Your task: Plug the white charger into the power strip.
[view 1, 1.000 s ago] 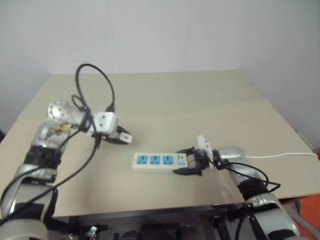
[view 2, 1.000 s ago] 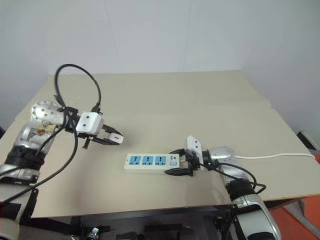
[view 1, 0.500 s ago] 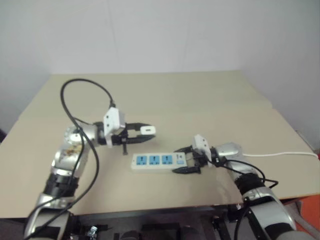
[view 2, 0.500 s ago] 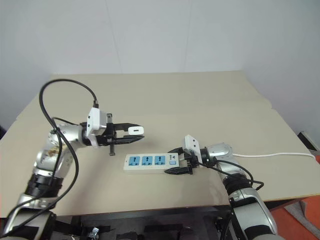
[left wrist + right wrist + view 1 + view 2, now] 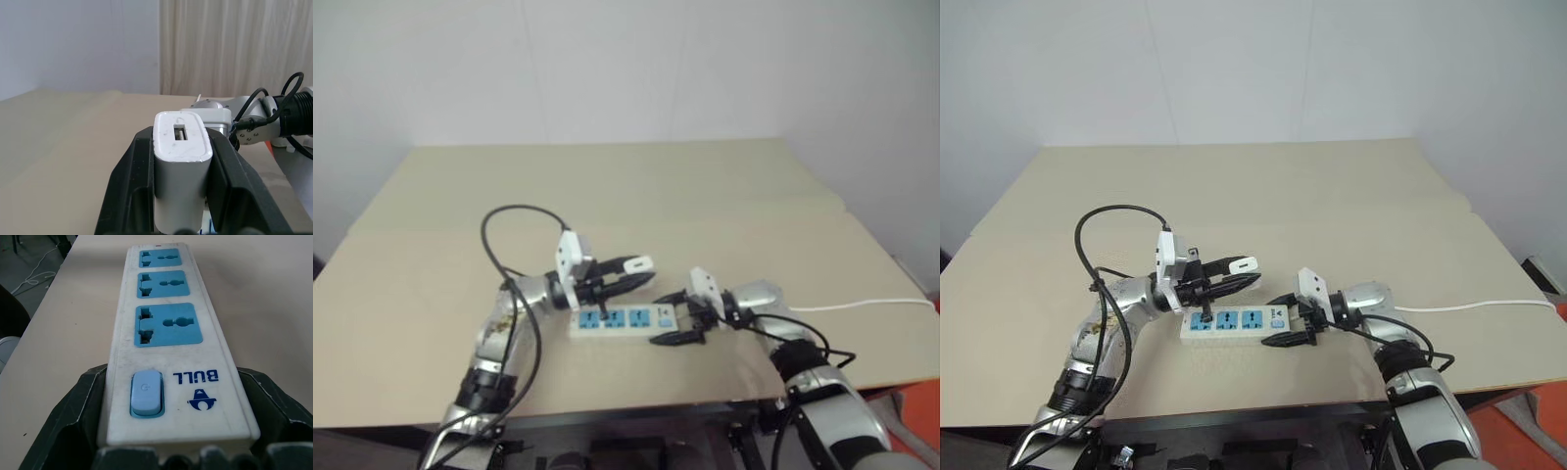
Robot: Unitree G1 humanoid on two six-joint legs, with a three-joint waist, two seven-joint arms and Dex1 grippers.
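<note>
One power strip lies flat on the beige tabletop, near the front edge. It has three blue sockets and one blue switch at its right end. The right hand grasps this switch end, one black finger on each long side of the strip. One thin white cable runs from there to the right edge of the tabletop. One white charger is clamped between the two fingers of the left hand; it hangs well above the strip, over the sockets, not touching them. Behind the strip, the far half of the tabletop offers wide room up to the wall.
</note>
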